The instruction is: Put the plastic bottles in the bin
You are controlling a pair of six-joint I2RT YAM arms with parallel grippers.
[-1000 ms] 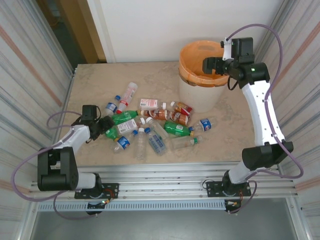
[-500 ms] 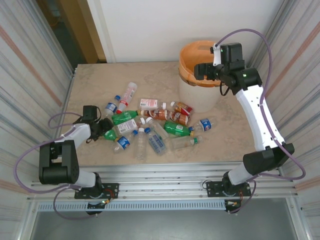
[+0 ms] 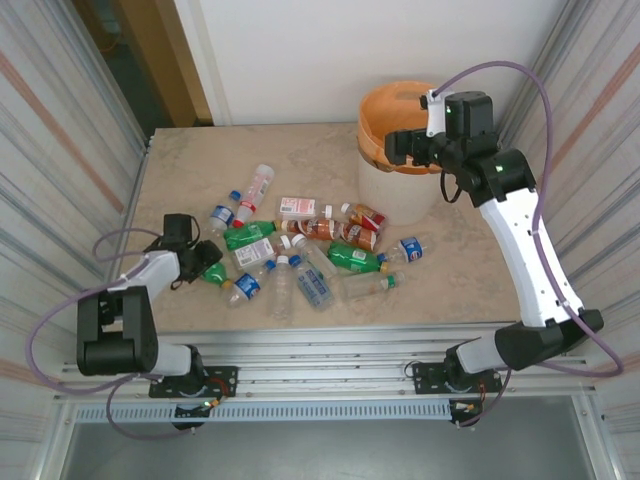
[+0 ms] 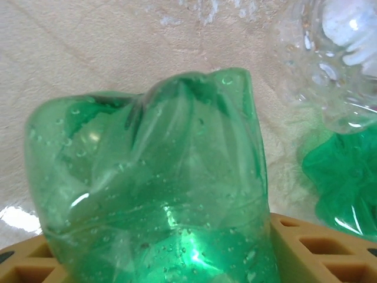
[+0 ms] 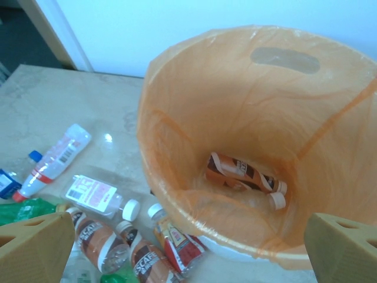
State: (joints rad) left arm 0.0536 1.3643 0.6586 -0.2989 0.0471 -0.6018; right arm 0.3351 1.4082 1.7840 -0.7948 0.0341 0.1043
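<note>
My left gripper is low at the table's left, shut on a small green bottle. In the left wrist view this green bottle bulges up between my tan fingers. Several plastic bottles lie in a pile mid-table: green, brown and clear ones. The white bin with its orange bag stands at the back right. My right gripper hangs open over the bin's left rim, holding nothing. In the right wrist view a brown bottle lies inside the bin, and my right gripper has its jaws wide apart.
A clear bottle with a red label and a blue-capped one lie left of the pile. Brown bottles rest against the bin's foot. Corrugated walls close in both sides of the beige table.
The right arm swung left, carrying its open gripper from the bin's middle to its left rim. The left gripper sank slightly and closed on the green bottle.
</note>
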